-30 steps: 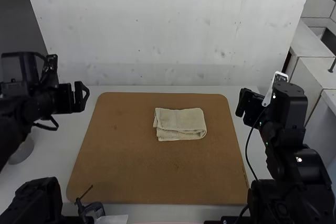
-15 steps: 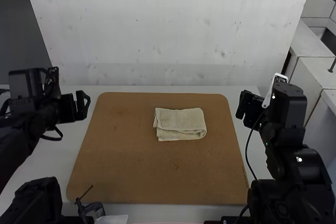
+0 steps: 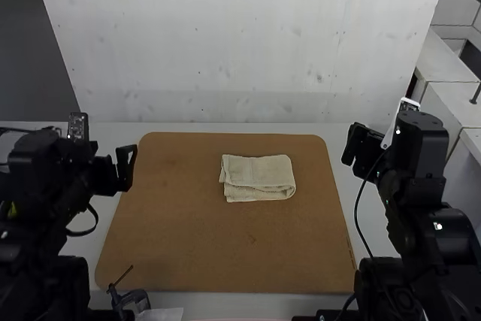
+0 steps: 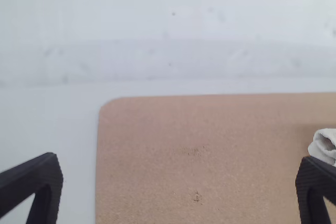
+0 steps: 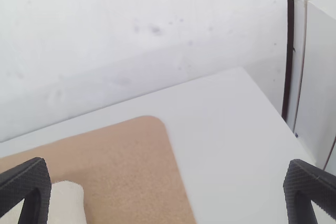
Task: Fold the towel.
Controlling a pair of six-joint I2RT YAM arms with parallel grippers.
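Note:
A cream towel (image 3: 259, 178) lies folded into a small rectangle on the brown board, a little right of its middle in the high view, its layered edges showing at the left. My left gripper (image 3: 126, 168) is over the board's left edge, well apart from the towel. My right gripper (image 3: 353, 146) is off the board's right edge. In the left wrist view my left gripper (image 4: 178, 187) is open, with part of the towel (image 4: 324, 146) beyond one finger. In the right wrist view my right gripper (image 5: 168, 192) is open too, and the towel's end (image 5: 67, 203) shows near one finger.
The brown board (image 3: 218, 253) lies on a white table (image 3: 225, 127) with a pale wall (image 3: 248, 43) behind it. A small dark clamp-like tool (image 3: 129, 298) is at the board's near left edge. White cabinets (image 3: 451, 103) stand at the right.
My left arm has moved nearer the viewer and to the right, bringing its gripper over the board's left edge. My right arm has shifted slightly to the right. The towel has stayed put.

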